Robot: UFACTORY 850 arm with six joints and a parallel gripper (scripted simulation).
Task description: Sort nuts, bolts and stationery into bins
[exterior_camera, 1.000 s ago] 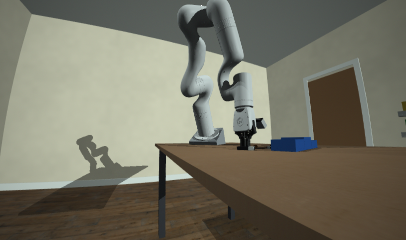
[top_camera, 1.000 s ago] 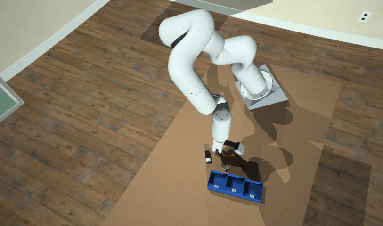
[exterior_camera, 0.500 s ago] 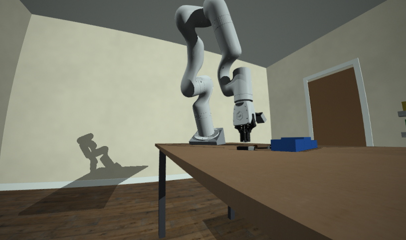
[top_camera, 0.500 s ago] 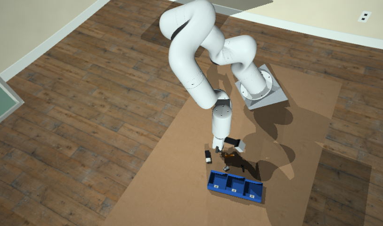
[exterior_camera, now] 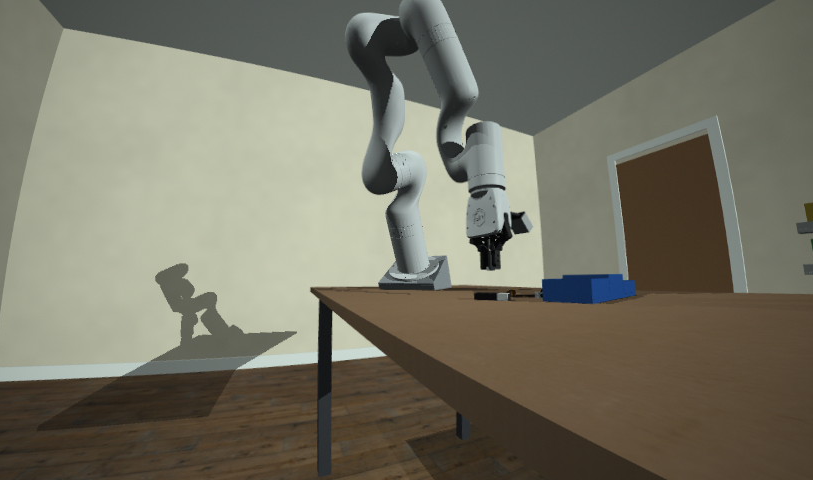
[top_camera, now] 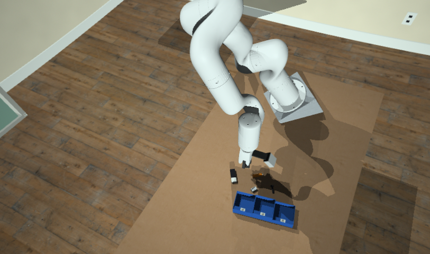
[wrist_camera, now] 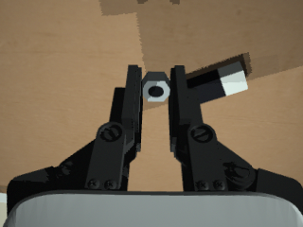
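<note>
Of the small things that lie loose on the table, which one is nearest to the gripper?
The black block with a white end, just beside the gripper. The orange thing, small grey piece and dark piece lie farther off, toward the blue bins.

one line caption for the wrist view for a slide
Black claw shut on a small grey metal hex nut, held above the brown wooden table.
</note>
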